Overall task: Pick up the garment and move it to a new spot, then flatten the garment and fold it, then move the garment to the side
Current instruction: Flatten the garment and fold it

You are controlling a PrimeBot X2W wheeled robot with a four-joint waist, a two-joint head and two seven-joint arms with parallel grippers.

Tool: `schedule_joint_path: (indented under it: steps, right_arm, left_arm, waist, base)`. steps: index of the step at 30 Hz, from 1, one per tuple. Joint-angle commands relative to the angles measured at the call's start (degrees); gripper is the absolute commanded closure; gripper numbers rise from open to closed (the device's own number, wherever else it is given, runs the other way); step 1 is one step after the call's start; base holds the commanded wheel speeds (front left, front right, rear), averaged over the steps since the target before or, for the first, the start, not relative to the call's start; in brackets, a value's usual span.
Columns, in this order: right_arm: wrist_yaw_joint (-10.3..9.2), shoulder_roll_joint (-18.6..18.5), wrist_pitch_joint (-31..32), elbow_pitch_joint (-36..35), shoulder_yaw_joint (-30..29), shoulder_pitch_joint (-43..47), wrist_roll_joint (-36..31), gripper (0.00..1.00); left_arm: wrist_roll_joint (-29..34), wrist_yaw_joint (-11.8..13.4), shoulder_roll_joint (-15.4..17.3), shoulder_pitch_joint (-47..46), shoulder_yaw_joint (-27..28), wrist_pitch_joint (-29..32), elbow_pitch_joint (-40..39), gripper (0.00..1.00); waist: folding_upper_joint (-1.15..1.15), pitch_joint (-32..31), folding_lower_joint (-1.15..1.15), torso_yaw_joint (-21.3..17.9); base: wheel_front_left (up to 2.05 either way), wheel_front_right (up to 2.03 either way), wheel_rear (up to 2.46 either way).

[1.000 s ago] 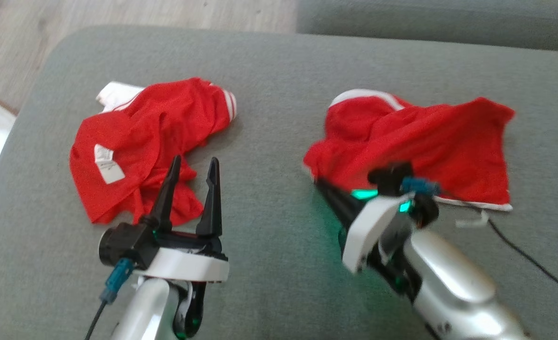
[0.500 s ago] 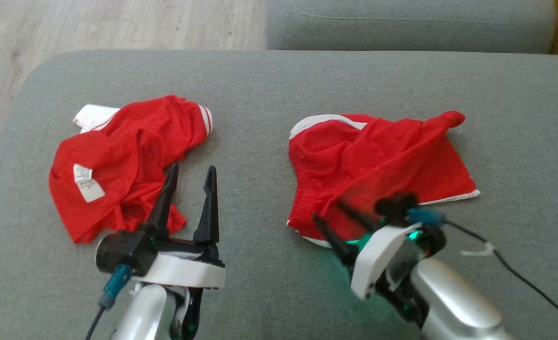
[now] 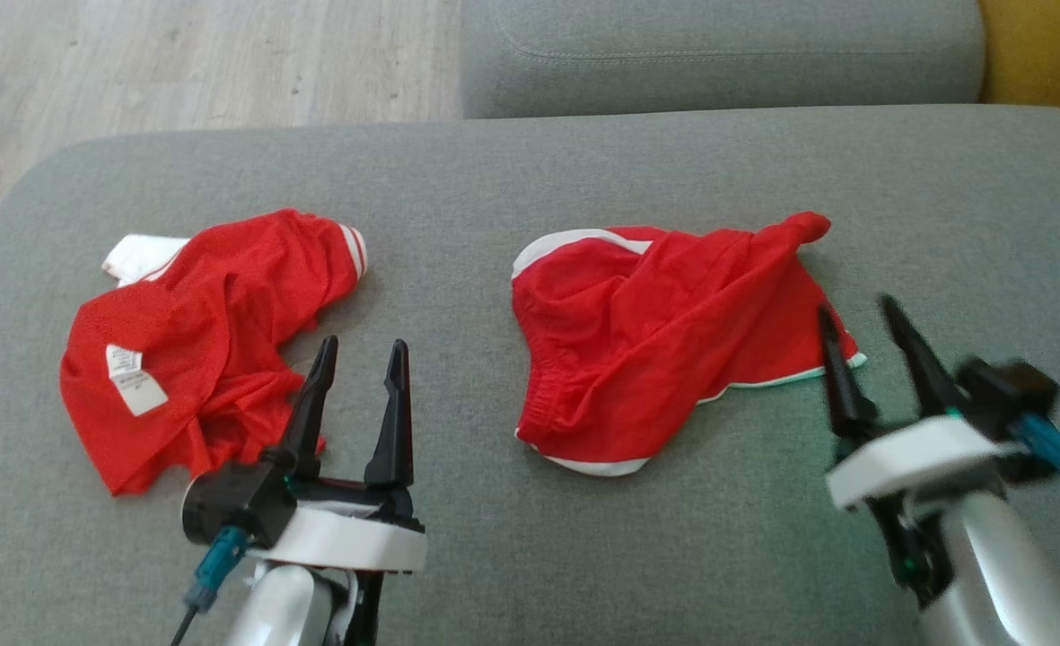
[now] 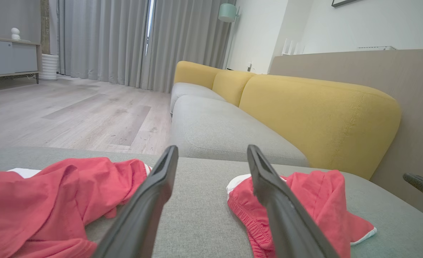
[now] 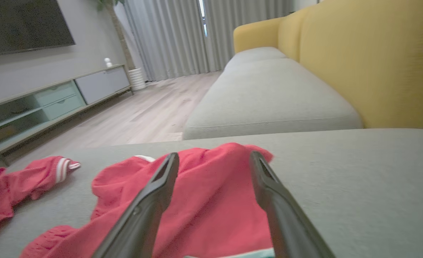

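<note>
Soft, even daylight comes through the curtains (image 4: 125,39) seen in the wrist views, leaving only a faint shadow along the edge of the red garment (image 3: 655,341) on the grey sofa seat (image 3: 494,179). In the head view the right gripper (image 3: 853,307) is smeared by motion blur. In the right wrist view its close fingers (image 5: 150,204) and the yellow backrest (image 5: 376,64) look soft.
</note>
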Motion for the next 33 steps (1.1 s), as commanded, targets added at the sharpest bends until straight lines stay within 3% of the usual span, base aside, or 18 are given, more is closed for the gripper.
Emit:
schedule_joint_path:
  steps: [1,10,15,21,33]
  right_arm:
    - [-0.04,1.11,-0.56,-2.0,0.3,-0.05,-0.7,0.0]
    - [-0.04,4.88,-2.12,-3.88,-7.5,3.38,-4.99,0.0]
    - [-0.04,5.01,-2.28,-4.41,-7.74,2.53,-3.99,0.0]
    - [-0.04,5.02,-2.75,-4.42,-7.31,1.36,-2.85,0.0]
    - [-0.04,5.03,-3.56,-3.79,-7.38,-0.51,-2.41,0.0]
  left_arm:
    - [0.36,-0.06,0.2,-1.52,1.79,-0.36,-2.12,0.0]
    - [1.38,-1.54,0.27,-1.46,-0.13,-0.36,0.34,0.0]
    - [2.78,-3.6,3.26,-3.1,-8.3,2.51,6.65,0.0]
    - [-0.2,-3.91,6.24,-7.43,-17.17,5.52,11.21,0.0]
    - [-4.37,-3.94,7.5,-15.43,-23.48,4.34,19.09,0.0]
  waist:
    - [0.0,0.03,0.0,-0.13]
    - [0.0,1.36,0.0,-1.0]
    - [0.0,2.39,0.0,-1.29]
    - [0.0,4.54,0.0,-2.27]
    - [0.0,8.17,0.0,-4.82]
  base:
    - [0.0,0.0,0.0]
    - [0.0,0.0,0.0]
    - [0.0,0.0,0.0]
    - [0.0,0.0,0.0]
    - [0.0,0.0,0.0]
